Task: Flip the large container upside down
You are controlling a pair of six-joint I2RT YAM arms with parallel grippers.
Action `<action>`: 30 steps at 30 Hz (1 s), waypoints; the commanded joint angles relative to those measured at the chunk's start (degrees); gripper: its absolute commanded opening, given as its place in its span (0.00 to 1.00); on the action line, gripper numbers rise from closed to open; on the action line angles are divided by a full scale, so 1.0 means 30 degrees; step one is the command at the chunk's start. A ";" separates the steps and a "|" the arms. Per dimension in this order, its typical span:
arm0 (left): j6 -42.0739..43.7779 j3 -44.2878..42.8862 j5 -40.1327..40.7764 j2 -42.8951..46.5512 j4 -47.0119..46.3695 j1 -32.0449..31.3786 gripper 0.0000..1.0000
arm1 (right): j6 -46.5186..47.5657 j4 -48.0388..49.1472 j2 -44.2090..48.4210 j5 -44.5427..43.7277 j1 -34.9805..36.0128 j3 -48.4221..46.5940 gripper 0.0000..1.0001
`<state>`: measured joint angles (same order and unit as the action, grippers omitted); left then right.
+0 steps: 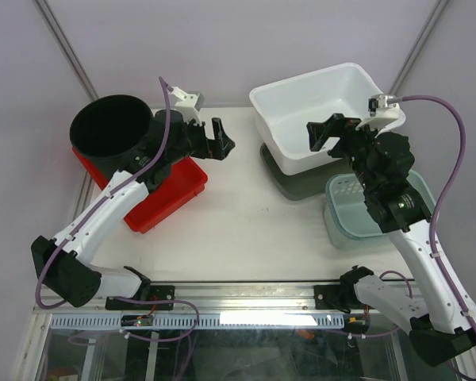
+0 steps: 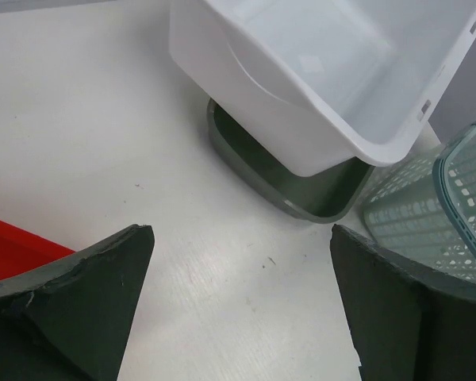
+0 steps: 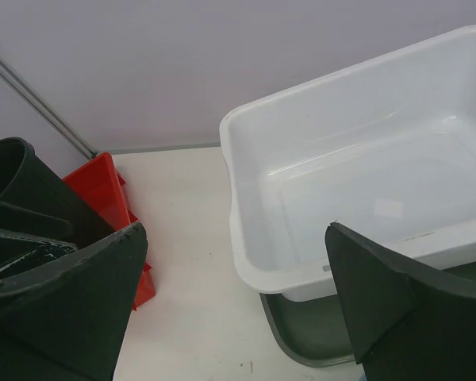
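The large white container (image 1: 301,99) stands open side up at the back right, tilted, with its front edge resting on a grey-green tray (image 1: 289,181). It also shows in the left wrist view (image 2: 341,71) and the right wrist view (image 3: 365,182). My right gripper (image 1: 327,133) is open and empty, hovering over the container's near rim (image 3: 236,230). My left gripper (image 1: 214,143) is open and empty above bare table (image 2: 242,230), to the left of the container and apart from it.
A black bucket (image 1: 111,127) stands on a red tray (image 1: 170,190) at the back left, under my left arm. A teal perforated basket (image 1: 357,210) sits at the right, under my right arm. The grey-green tray also shows in the left wrist view (image 2: 301,190).
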<state>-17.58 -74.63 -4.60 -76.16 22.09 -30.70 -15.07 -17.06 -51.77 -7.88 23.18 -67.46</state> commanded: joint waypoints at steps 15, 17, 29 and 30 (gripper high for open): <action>0.0117 0.0889 -0.0441 0.1290 -0.1598 -0.0050 0.99 | -0.0450 0.0832 -0.0047 0.0040 0.0041 0.0192 0.99; 0.0218 0.1008 -0.0758 0.1327 -0.1591 -0.0043 0.99 | -0.0477 0.0698 -0.0100 0.0034 0.0037 0.0189 0.99; 0.0740 0.3509 0.0114 0.2480 -0.1202 -0.0766 0.99 | -0.0994 0.0245 -0.0938 0.1229 0.0042 -0.0471 0.99; 0.0709 0.3767 0.0250 0.2605 -0.1114 -0.0836 0.99 | -0.1277 -0.0095 -0.1241 0.1617 0.0042 -0.0773 0.99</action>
<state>-16.78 -65.49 -5.74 -72.07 20.16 -31.92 -16.34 -17.47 -53.74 -6.74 23.18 -66.52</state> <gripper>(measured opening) 0.990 0.990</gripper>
